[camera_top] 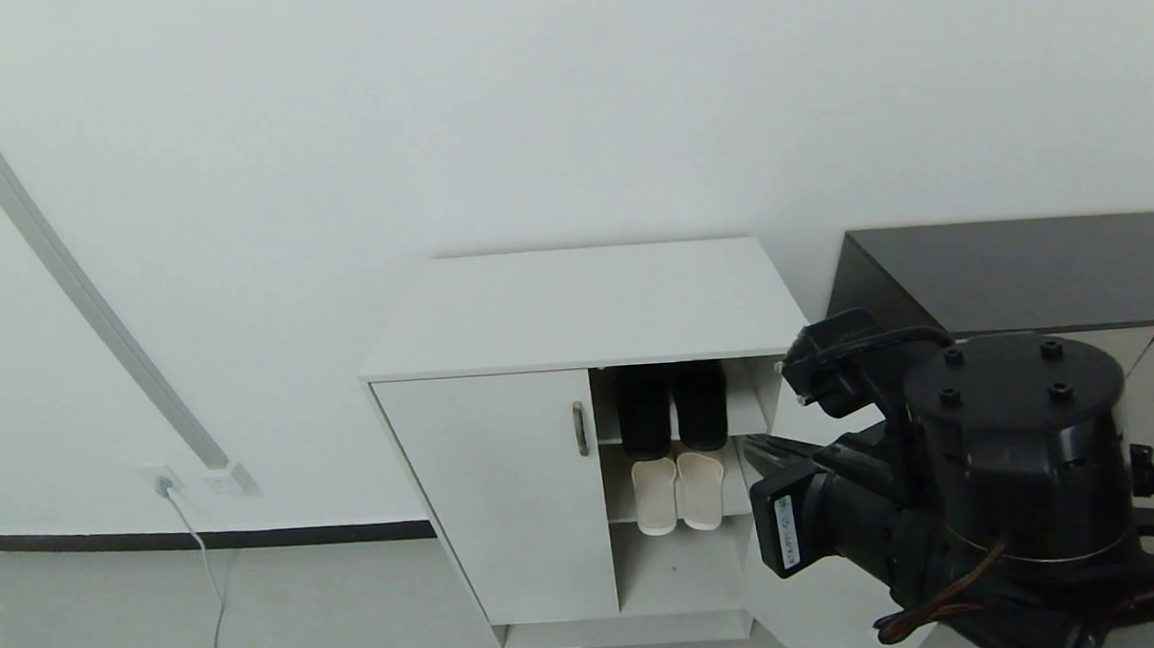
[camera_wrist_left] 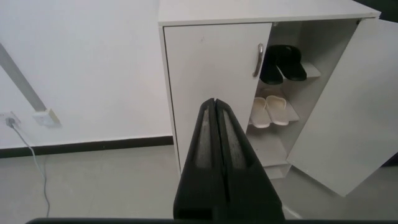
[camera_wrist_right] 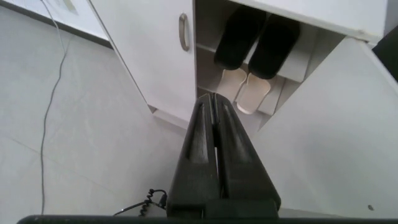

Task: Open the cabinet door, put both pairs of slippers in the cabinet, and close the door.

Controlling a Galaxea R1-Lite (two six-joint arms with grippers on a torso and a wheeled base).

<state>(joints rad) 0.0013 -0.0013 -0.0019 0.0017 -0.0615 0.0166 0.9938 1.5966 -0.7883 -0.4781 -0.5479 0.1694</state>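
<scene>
The left gripper (camera_wrist_left: 214,106) has its two fingers pressed flat together with nothing between them, and it hangs clear of the cabinet (camera_top: 576,304), touching nothing. Straight ahead of its tips stands the closed left door (camera_wrist_left: 214,68) with a metal handle (camera_wrist_left: 259,60) at the door's inner edge. Ahead and off to the robot's right of that gripper lies the open compartment. The right gripper (camera_wrist_right: 214,99) is likewise closed tight and empty. Beyond its tips the same compartment opens, and the right door (camera_wrist_right: 329,124) is swung wide, standing just beside this gripper on the robot's right. Both pairs of slippers sit inside, ahead of the right gripper. The black slippers (camera_top: 672,408) rest side by side on the upper shelf, and the white slippers (camera_top: 677,488) rest side by side on the shelf directly below, their ends jutting over the shelf edges. Far off to the left of both grippers, a wall socket (camera_top: 161,482) feeds a cable (camera_top: 214,587) that trails down onto the floor. A dark counter (camera_top: 1025,272) stands against the wall to the right of the cabinet.
</scene>
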